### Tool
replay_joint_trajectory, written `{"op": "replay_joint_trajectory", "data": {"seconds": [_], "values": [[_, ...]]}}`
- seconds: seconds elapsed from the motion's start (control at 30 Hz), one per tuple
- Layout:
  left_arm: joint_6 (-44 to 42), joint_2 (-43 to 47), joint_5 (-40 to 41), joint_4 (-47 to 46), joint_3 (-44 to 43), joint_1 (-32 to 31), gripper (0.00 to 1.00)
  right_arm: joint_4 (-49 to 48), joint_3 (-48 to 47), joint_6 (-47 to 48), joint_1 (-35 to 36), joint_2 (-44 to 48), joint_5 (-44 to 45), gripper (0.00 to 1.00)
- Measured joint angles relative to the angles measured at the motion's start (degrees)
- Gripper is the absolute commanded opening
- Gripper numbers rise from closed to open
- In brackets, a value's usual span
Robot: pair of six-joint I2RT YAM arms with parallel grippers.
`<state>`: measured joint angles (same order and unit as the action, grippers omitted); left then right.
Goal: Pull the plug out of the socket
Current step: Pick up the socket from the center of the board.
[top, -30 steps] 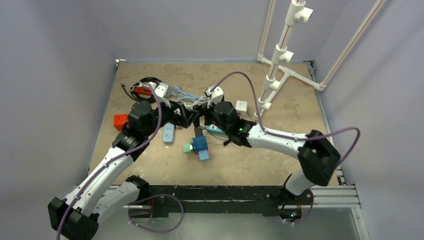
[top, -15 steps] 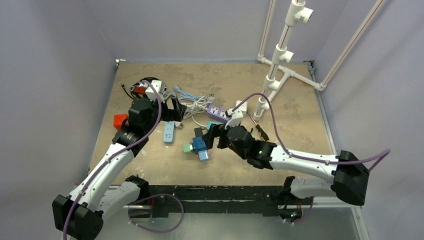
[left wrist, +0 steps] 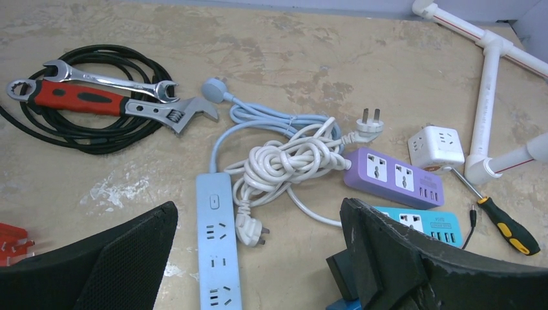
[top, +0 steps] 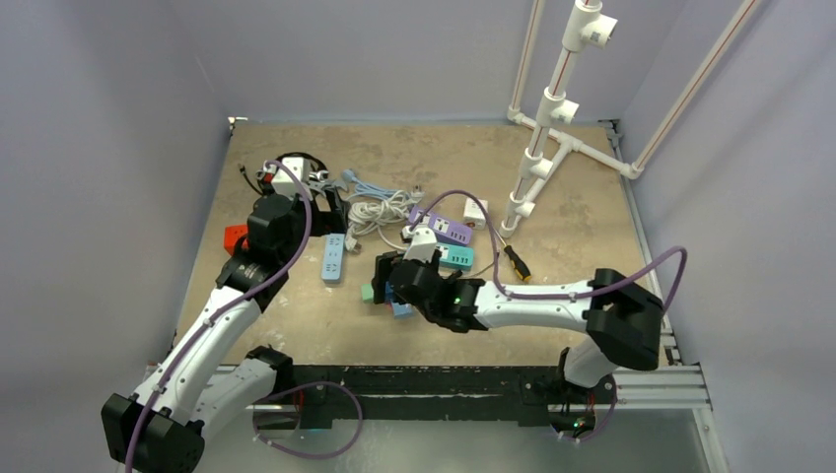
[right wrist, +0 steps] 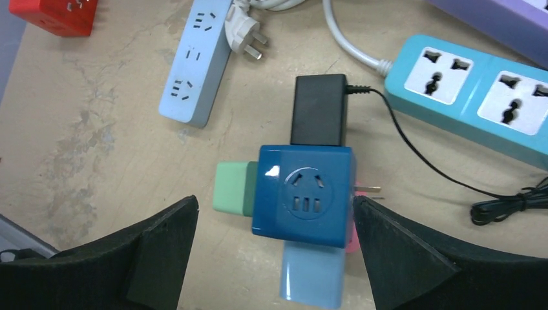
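Tabletop (top: 296,325), inspected left to right. A red socket block (top: 237,238) is lying at the far left edge. Behind it, a red-handled adjustable wrench (left wrist: 97,100) and a steel spanner (left wrist: 106,79) are resting on a coil of black cable (left wrist: 77,132).

The left claw (left wrist: 258,219) is hovering above a pale blue power strip (left wrist: 218,258) with its fingers spread wide, gripping nothing. A knotted white cord (left wrist: 284,158) is lying just beside that strip.

The task item, a dark blue cube socket (right wrist: 304,197), is sitting near the tabletop's middle. A black adapter (right wrist: 318,110) is plugged into its far face, a green plug (right wrist: 231,188) into its left face, and a light blue plug (right wrist: 311,274) into its near face. The right claw (right wrist: 274,206) is positioned directly over the cube, fingers spread to either side and pinching nothing.

Further right, a teal power strip (right wrist: 472,90) and a purple power strip (left wrist: 394,177) are lying side by side, followed by a white cube socket (left wrist: 437,145) and a screwdriver (left wrist: 507,226).
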<state>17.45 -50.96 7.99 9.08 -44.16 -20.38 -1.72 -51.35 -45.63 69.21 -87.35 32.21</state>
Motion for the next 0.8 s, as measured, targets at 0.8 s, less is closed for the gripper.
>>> {"op": "replay_joint_trajectory", "data": {"seconds": [0.8], "values": [[-0.1,0.0,-0.6,0.0,0.0,0.0,0.96,8.5,-6.4,-5.2,2.6,-10.6,7.3,0.58]]}}
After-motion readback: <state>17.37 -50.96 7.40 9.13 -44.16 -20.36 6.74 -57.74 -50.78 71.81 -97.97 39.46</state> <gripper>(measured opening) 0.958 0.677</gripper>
